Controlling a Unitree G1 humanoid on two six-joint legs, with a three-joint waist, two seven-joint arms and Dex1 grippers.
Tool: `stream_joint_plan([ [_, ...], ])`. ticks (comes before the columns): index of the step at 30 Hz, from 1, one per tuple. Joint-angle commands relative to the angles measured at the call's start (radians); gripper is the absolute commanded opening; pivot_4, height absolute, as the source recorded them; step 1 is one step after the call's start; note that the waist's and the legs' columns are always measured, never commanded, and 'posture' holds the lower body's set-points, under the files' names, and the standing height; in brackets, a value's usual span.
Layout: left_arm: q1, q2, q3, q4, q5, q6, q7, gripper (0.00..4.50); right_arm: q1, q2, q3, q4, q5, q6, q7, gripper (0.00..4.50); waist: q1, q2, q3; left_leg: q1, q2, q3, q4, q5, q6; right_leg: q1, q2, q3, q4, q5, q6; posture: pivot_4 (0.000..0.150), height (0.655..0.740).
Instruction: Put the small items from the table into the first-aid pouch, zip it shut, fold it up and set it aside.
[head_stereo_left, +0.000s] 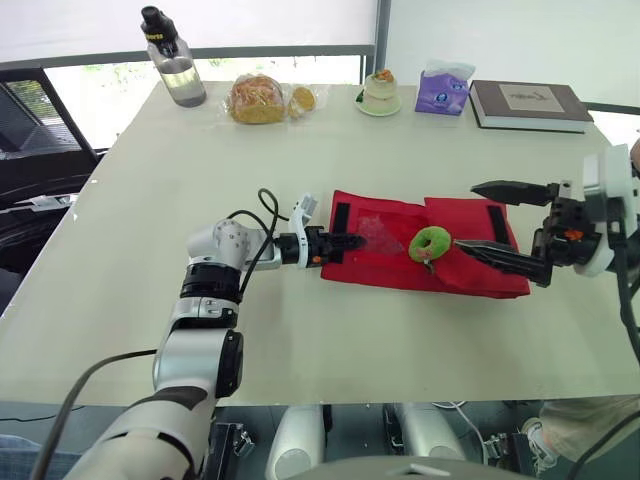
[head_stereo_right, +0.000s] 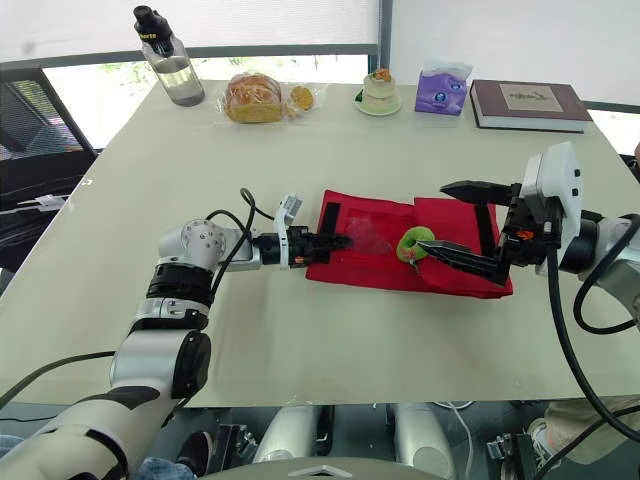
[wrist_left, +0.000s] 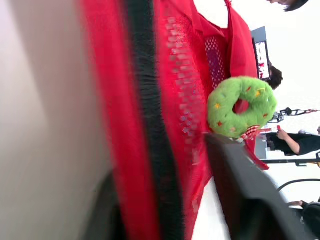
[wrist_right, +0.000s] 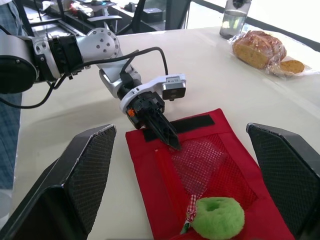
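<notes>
Red first-aid pouch (head_stereo_left: 380, 268) lay open mid-table, green plush ring (head_stereo_left: 431, 243) atop its mesh. Left gripper (head_stereo_left: 350, 241) was closing on the pouch's left edge; right gripper (head_stereo_left: 467, 215) gaped empty, just right of the ring. Advised: raise the mesh well before nudging the ring inside.

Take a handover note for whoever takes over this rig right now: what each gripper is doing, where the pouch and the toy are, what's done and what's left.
Left gripper: closing on the pouch, not yet pinching the mesh near its left end.
Right gripper: open and empty, over the pouch's right half, its nearer finger beside the green toy.
Pouch: spread open flat, mid-table.
Toy: lying on top of the pouch's mesh, not tucked in as far as I can tell.
Done: toy is at the pouch.
Left: get the toy inside, zip, fold, set aside.
</notes>
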Motion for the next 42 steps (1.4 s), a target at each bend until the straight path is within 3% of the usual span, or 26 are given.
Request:
stream_joint_plan([
  [1, 0.015, 0.034, 0.017, -0.052, -0.004, 0.022, -0.025, 0.18, -0.014, -0.002, -0.024, -0.015, 0.004, -0.019, -0.006, 4.5, 0.001, 0.0, 0.0, 0.0, 0.0, 0.0, 0.0, 0.0, 0.0, 0.0, 0.0, 0.0, 0.0, 0.0, 0.0, 0.15, 0.74],
  [2, 0.022, 0.044, 0.02, -0.062, -0.006, 0.029, -0.03, 0.01, -0.015, -0.002, -0.021, -0.015, 0.004, -0.02, -0.005, 4.5, 0.0, 0.0, 0.0, 0.0, 0.0, 0.0, 0.0, 0.0, 0.0, 0.0, 0.0, 0.0, 0.0, 0.0, 0.0, 0.15, 0.74],
  [8, 0.103, 0.19, 0.01, -0.144, -0.021, 0.079, -0.112, 0.01, -0.008, 0.0, -0.01, -0.008, -0.007, -0.028, 0.008, 4.5, -0.027, 0.0, 0.0, 0.001, 0.001, -0.001, -0.001, 0.0, 0.0, -0.001, 0.0, 0.001, 0.0, 0.0, -0.001, 0.15, 0.74],
  [15, 0.15, 0.473, -0.07, -0.146, -0.007, -0.007, -0.39, 0.01, -0.021, 0.012, 0.043, 0.02, -0.046, -0.045, 0.028, 4.5, -0.025, 0.0, 0.0, 0.001, 0.002, -0.001, -0.003, 0.0, 0.0, -0.002, 0.001, 0.001, 0.0, 0.0, -0.001, 0.15, 0.74],
  [20, 0.089, 0.537, -0.062, -0.164, -0.032, -0.012, -0.507, 0.01, -0.061, 0.051, 0.168, 0.084, -0.151, -0.107, 0.062, 4.5, -0.013, -0.001, 0.0, 0.0, 0.0, 0.0, -0.001, 0.0, 0.001, -0.001, -0.003, 0.0, -0.001, -0.001, 0.0, 0.15, 0.74],
  [24, 0.065, 0.547, -0.06, -0.186, -0.063, 0.011, -0.575, 0.0, -0.132, 0.132, 0.31, 0.202, -0.272, -0.178, 0.087, 3.59, -0.017, -0.001, 0.001, 0.0, 0.0, 0.0, -0.001, 0.0, 0.002, -0.002, -0.004, 0.0, 0.0, -0.001, 0.0, 0.15, 0.74],
  [26, 0.066, 0.556, -0.064, -0.211, -0.081, 0.025, -0.609, 0.0, -0.16, 0.181, 0.357, 0.254, -0.308, -0.202, 0.093, 2.61, -0.02, -0.001, 0.001, 0.0, 0.0, 0.002, -0.001, 0.0, 0.002, -0.002, -0.003, -0.001, 0.0, 0.0, 0.0, 0.15, 0.74],
  [32, 0.058, 0.547, -0.081, -0.242, -0.067, 0.018, -0.607, 0.0, -0.29, 0.337, 0.516, 0.509, -0.518, -0.356, 0.095, 0.21, -0.025, 0.0, 0.001, -0.001, 0.001, 0.002, -0.002, 0.0, 0.002, -0.004, -0.001, -0.001, 0.001, 0.0, -0.001, 0.15, 0.74],
  [38, 0.019, 0.513, -0.079, -0.253, -0.078, 0.023, -0.605, 0.0, -0.34, 0.41, 0.673, 0.686, -0.732, -0.436, 0.088, 0.09, -0.021, -0.001, 0.001, -0.001, 0.001, 0.002, -0.001, 0.0, 0.002, -0.004, -0.002, -0.001, 0.001, 0.0, -0.001, 0.15, 0.74],
  [42, -0.054, 0.43, -0.036, -0.283, -0.12, 0.067, -0.552, 0.0, -0.347, 0.363, 0.781, 0.752, -0.901, -0.41, 0.096, 0.09, -0.018, -0.001, 0.001, -0.001, 0.001, 0.002, 0.0, 0.0, 0.002, -0.002, -0.002, -0.002, 0.001, 0.001, -0.001, 0.15, 0.74],
])
